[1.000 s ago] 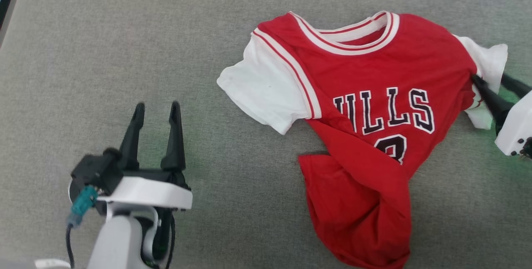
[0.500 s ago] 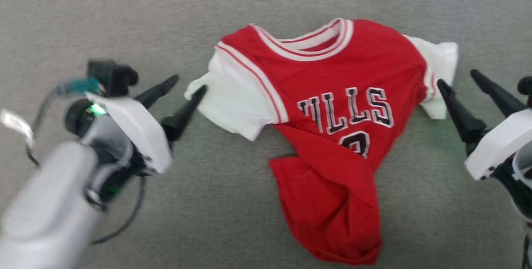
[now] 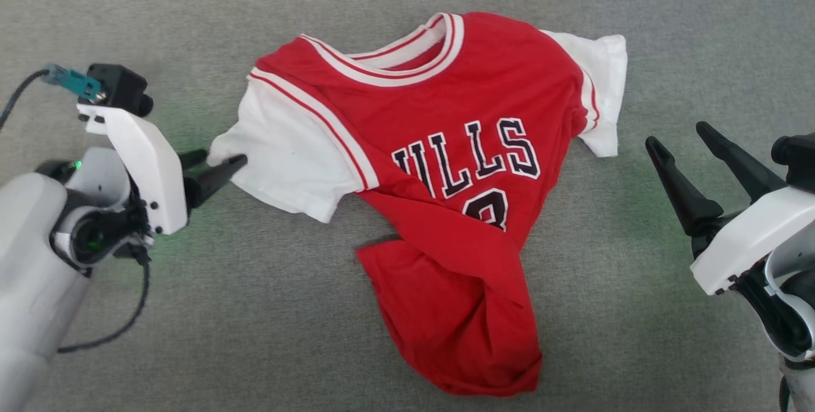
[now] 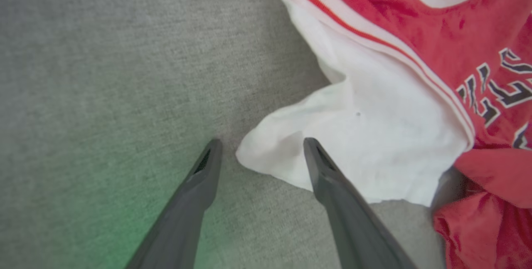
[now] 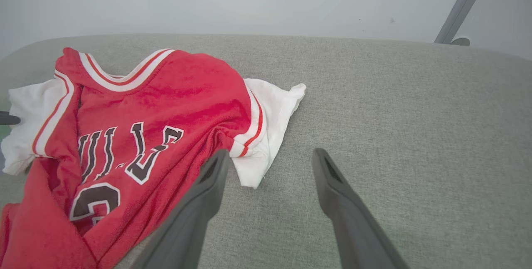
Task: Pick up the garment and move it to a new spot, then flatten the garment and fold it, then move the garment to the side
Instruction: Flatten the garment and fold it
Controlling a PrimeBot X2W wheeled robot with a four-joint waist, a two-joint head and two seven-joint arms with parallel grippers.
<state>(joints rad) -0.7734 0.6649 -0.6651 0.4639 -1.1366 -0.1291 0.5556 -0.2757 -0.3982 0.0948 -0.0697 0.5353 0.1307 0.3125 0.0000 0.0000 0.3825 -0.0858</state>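
The grey fabric surface [image 3: 127,4] spreads wide on every side of the garment [image 3: 446,113], so you have room for each step left. The garment lies front up. Its chest and collar are fairly well spread, but the lower half is twisted over itself and bunched into a lump at the hem [image 3: 458,335]. I judge the flattening barely begun, with the fold and the move to the side both undone (whether this is already the new spot, the views cannot say).

The left gripper [image 3: 223,158] is at the garment's left edge. Its fingers are apart and straddle the corner of the white sleeve [image 3: 286,157], not yet pinching it. The right gripper [image 3: 676,134] hovers just off the garment's right side, near the other sleeve [image 3: 602,93] but apart from it, fingers wide and holding nothing.

Nothing lies on the garment. Watch the dark cable [image 3: 114,329] looping off to the garment's left, and its teal plug [image 3: 67,79]. A grey metal leg [image 5: 461,7] stands well beyond the garment's right side, out of the way.
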